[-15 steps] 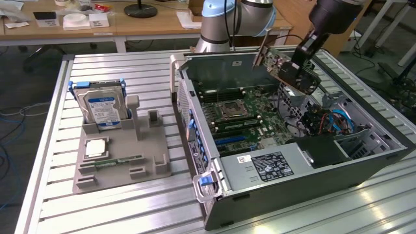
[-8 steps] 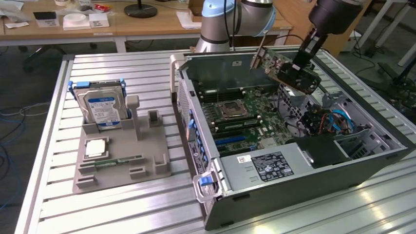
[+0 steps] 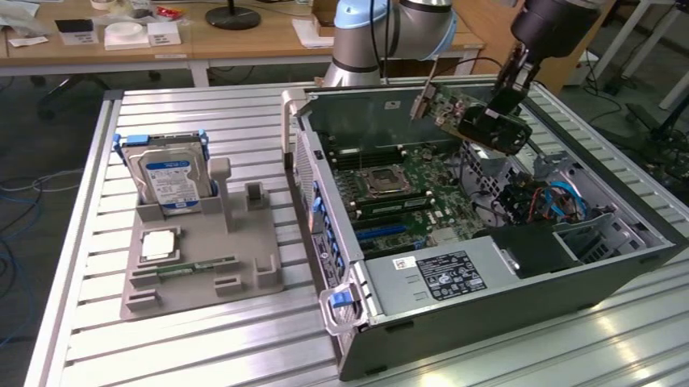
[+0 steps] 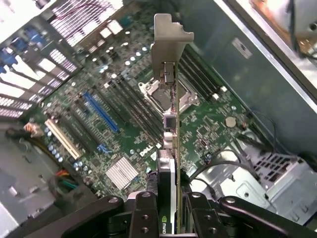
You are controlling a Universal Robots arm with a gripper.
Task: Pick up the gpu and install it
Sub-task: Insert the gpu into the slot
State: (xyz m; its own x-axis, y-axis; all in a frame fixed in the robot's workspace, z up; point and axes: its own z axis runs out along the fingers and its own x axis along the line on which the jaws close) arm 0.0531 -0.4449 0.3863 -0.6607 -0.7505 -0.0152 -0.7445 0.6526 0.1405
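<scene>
- Well off to the exterior view's left of the fingers [image 4: 144,218], a hard drive [image 3: 169,181] stands upright in a gray holder [image 3: 199,258] on the tabletop [image 3: 97,322].
- Beneath the fingers lies the open computer case [image 3: 485,274], its motherboard [image 3: 398,193] exposed.
- The fingers pinch the gpu [image 3: 469,113], which is tilted and clear above the motherboard.

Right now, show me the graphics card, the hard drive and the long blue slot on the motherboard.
graphics card [image 3: 463,111], exterior view, on its board.
hard drive [image 3: 170,179], exterior view, on its blue label.
blue slot [image 4: 101,112], wrist view, midway along the slot.
</scene>
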